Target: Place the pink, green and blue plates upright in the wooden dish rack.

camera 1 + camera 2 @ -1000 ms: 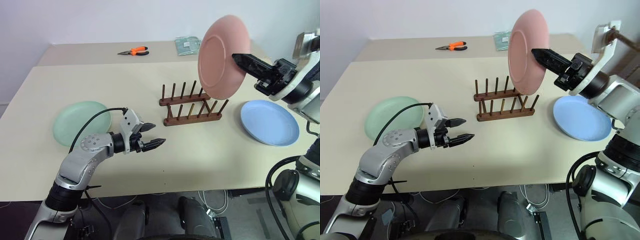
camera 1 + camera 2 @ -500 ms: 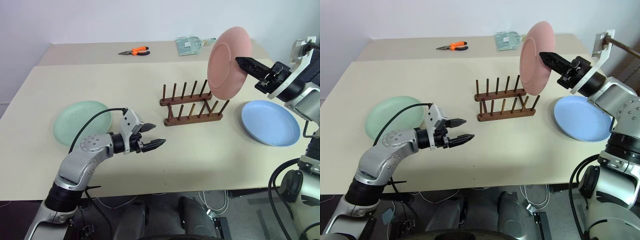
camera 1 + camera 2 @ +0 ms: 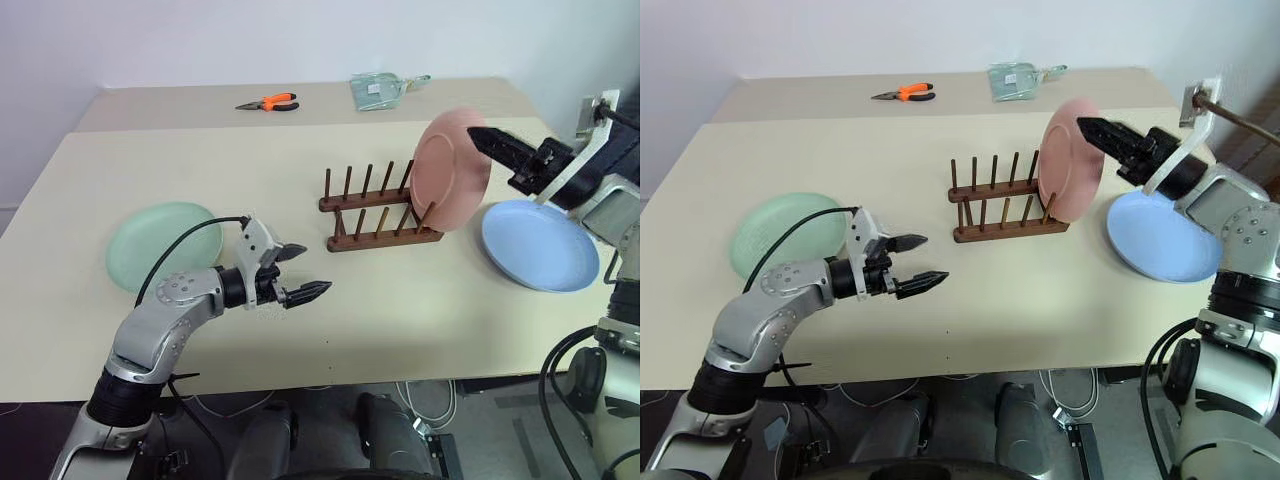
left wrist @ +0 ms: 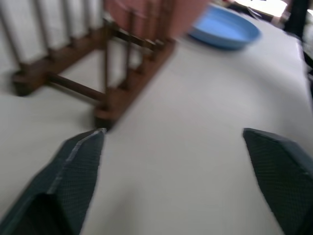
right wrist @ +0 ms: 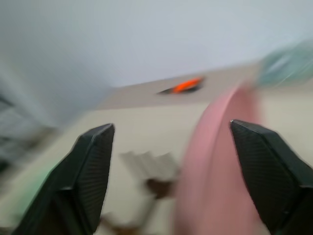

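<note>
Pink plate is standing upright at rack's right end; right hand is hanging spread around its rim, left hand hovering spread over table; green, blue plates lying flat.

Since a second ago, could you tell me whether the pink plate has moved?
Yes. The pink plate has come down from above the rack and now stands upright at its right end, with the right gripper open at its rim.
</note>
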Robot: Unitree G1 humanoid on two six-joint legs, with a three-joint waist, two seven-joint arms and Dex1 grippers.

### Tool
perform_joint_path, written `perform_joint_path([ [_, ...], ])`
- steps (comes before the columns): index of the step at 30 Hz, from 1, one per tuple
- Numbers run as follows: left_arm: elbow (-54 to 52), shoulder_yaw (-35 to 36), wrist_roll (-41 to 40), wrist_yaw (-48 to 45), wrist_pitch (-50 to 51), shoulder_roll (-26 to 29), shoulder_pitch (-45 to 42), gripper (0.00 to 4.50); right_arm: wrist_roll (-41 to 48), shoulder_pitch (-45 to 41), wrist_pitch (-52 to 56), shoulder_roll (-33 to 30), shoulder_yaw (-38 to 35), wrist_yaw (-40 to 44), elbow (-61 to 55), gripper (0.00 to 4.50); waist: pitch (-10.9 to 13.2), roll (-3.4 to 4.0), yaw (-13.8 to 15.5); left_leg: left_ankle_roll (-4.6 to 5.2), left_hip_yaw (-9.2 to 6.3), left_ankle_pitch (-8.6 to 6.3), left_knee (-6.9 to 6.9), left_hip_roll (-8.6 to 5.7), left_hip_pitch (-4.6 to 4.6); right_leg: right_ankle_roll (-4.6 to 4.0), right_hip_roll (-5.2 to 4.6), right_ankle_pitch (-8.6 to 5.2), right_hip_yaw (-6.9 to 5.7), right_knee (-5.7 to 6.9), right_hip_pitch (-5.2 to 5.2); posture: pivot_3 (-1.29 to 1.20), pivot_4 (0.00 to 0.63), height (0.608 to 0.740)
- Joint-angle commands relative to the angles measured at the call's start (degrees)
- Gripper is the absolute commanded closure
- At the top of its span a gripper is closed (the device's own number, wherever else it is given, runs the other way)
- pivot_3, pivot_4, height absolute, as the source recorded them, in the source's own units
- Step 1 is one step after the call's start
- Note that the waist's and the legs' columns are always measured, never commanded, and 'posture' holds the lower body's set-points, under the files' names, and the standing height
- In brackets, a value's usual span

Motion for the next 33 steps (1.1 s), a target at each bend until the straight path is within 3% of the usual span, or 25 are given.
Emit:
perform_joint_path([
  [1,7.4,9.1,5.4,13.2,-3.0,-1.4,-4.8,0.02,-4.8,-4.4,-8.4,-3.1,-1.5,-1.8,-3.1,0.94,0.0,0.01,0.0,0.0,0.01,0.0,0.0,0.0,0.03,0.05,0.0,-0.03,0.0,0.0,0.02,0.0,0.15,0.74],
  [4,17.3,16.9,11.3,28.7,-1.6,-1.6,-10.1,0.0,-3.7,-4.1,-8.6,-5.2,1.4,2.6,-12.5,0.13,0.0,0.01,-0.2,-0.03,-0.03,0.02,-0.02,0.0,0.08,0.02,0.02,0.04,0.01,0.05,0.01,0.0,0.15,0.74],
  [8,25.4,24.1,18.2,43.8,1.9,1.5,-13.3,0.0,1.1,0.0,-3.7,-6.7,9.9,9.9,-29.7,0.06,-0.1,-0.13,-0.7,-0.04,-0.01,0.01,-0.28,0.09,0.31,0.21,0.09,0.0,0.04,0.07,0.01,0.0,0.15,0.74],
  [14,24.9,28.4,16.7,44.5,12.2,3.0,-11.1,0.0,-4.1,5.8,-4.3,-3.8,24.9,11.5,-40.9,0.06,-0.2,-0.51,0.7,-0.07,-0.07,0.01,-0.21,-0.05,0.25,0.32,-0.1,-0.06,0.02,0.06,0.08,0.0,0.15,0.74],
  [19,18.2,36.7,6.5,40.3,25.1,-2.6,-6.8,0.0,-11.3,10.4,-7.6,1.7,32.9,9.1,-39.6,0.06,-0.2,-0.66,1.4,-0.09,-0.15,0.02,0.03,-0.06,0.03,0.31,-0.09,0.02,-0.04,0.12,-0.03,0.0,0.15,0.74],
  [22,16.5,42.3,3.3,41.5,27.8,-6.7,-6.7,0.83,-15.3,12.7,-9.9,4.0,35.6,8.4,-38.3,0.0,-0.3,-0.61,1.3,-0.16,-0.26,0.05,0.01,-0.06,0.03,0.16,-0.09,0.1,-0.12,0.22,-0.05,0.0,0.15,0.74],
  [29,10.5,40.6,0.0,38.6,26.8,-9.7,-6.8,4.34,-21.2,11.5,-9.6,6.4,36.9,6.2,-34.2,0.0,-0.3,-0.61,1.4,-0.2,-0.25,0.07,0.01,-0.09,0.08,0.15,-0.06,0.11,-0.12,0.21,0.01,0.0,0.15,0.74],
  [33,3.0,34.7,-3.7,32.8,21.1,-11.5,-9.4,4.46,-28.4,9.5,-15.0,6.7,38.9,5.1,-33.9,0.0,-0.3,-0.63,1.3,-0.2,-0.25,0.07,0.02,-0.09,0.04,0.14,-0.06,0.1,-0.13,0.19,0.01,0.0,0.15,0.74],
])
